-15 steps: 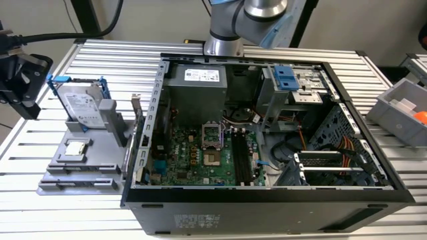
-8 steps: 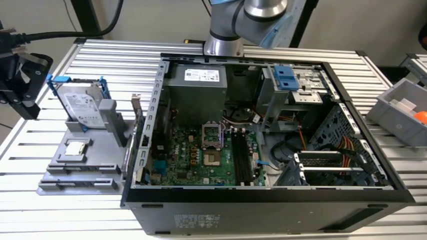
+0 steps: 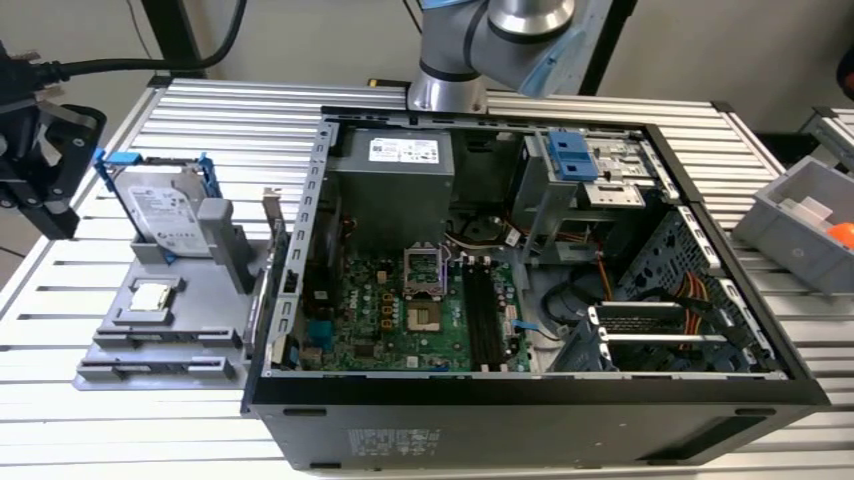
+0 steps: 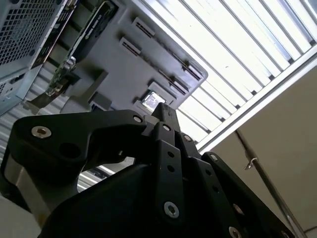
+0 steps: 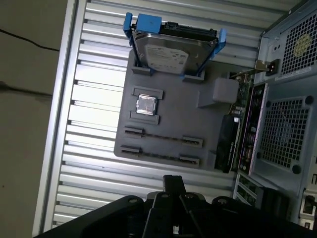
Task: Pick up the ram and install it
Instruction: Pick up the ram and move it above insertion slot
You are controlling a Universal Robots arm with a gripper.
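My black gripper [image 3: 51, 215] hangs at the exterior view's left edge, above the slatted table and just left of the grey parts tray [image 3: 200, 335]. In both wrist views its fingertips [image 5: 173, 179] [image 4: 162, 108] meet with nothing showing between them. The tray's two long clip slots [image 5: 161, 138] each hold a thin ram stick. Inside the open computer case [image 3: 534, 392], long black motherboard slots [image 3: 483, 312] run right of the processor socket. I see no ram in any of them.
The tray also carries a silver hard drive in a blue frame [image 3: 167, 210] [image 5: 171, 54], a small square processor chip [image 3: 151, 296] [image 5: 146, 105] and a dark expansion card [image 5: 229, 144] beside the case wall. A grey bin [image 3: 801, 215] stands at the exterior view's right.
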